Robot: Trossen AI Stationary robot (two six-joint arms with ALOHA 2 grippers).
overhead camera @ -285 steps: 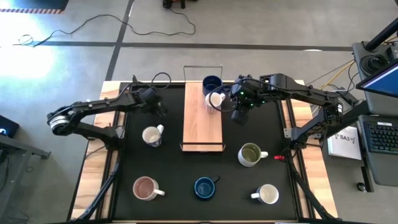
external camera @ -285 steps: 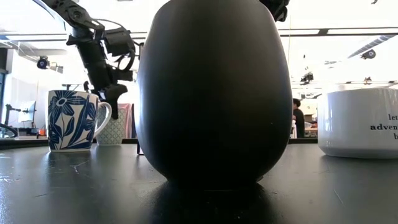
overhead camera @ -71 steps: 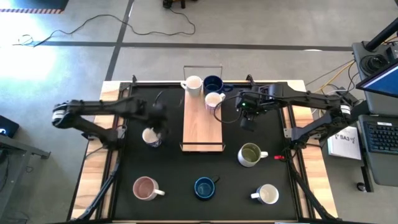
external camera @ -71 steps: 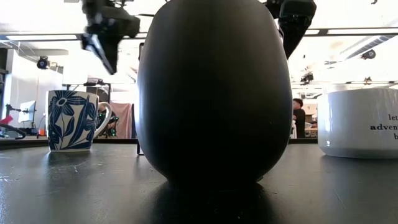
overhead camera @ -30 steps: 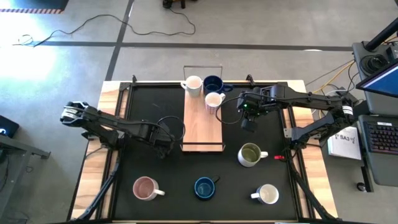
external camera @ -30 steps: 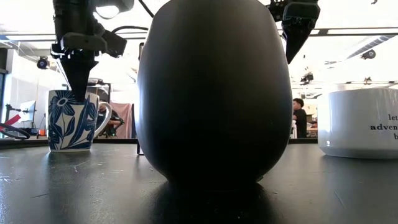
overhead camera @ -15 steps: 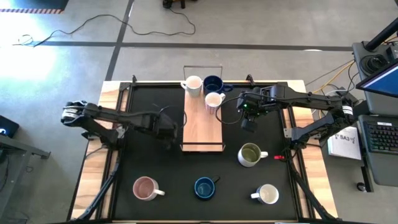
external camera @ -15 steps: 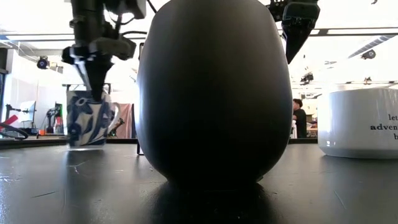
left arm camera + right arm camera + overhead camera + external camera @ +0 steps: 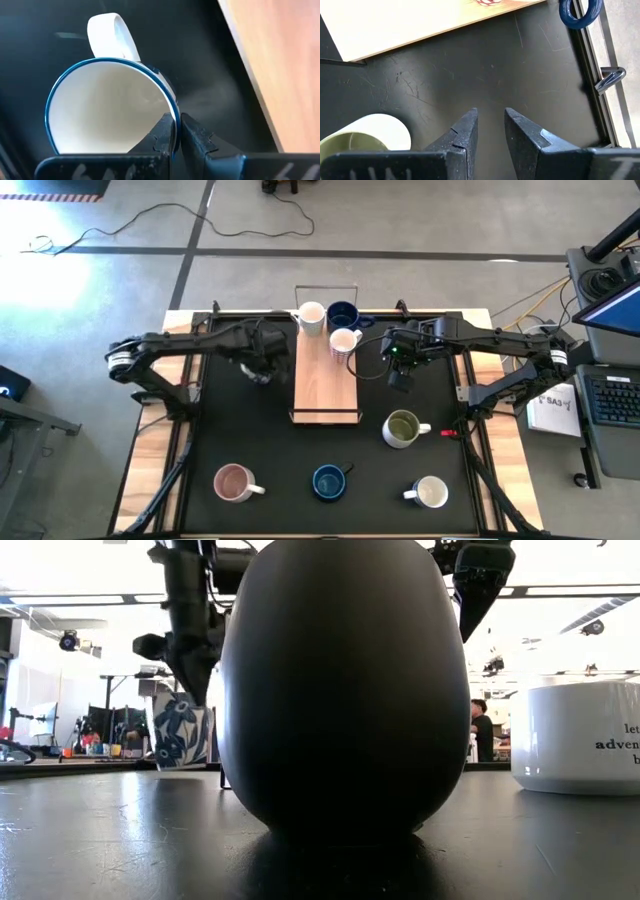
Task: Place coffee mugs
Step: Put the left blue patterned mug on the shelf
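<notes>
Left end effector (image 9: 175, 131) is clamped on the rim of the blue-flowered white mug (image 9: 107, 107), one finger inside and one outside, handle pointing away; in the high view it hangs over the black worktop (image 9: 230, 435) just beside the wooden tray (image 9: 325, 370), towards its far end. Low view shows that mug (image 9: 180, 730) lifted and tilted, clear of the surface. Right end effector (image 9: 487, 130) hovers empty, jaws partly apart, over bare mat on the tray's other side, the olive green mug (image 9: 402, 428) near it. Progress, as I judge it: three mugs stand at the tray's far end, a white mug (image 9: 309, 316), a dark blue mug (image 9: 343, 314) and a smaller white mug (image 9: 345, 340); the flowered one is in transit. Left on the worktop are the olive one, a pink-lined mug (image 9: 233, 482), a second dark blue mug (image 9: 329, 482) and a cream mug (image 9: 431, 493), so roughly half remains. Against the earlier frames: a second ago the flowered mug stood on the mat with the left fingers entering it; half a second ago it was coming up; now it has been carried towards the tray's far end. Right arm has not moved in that time.
</notes>
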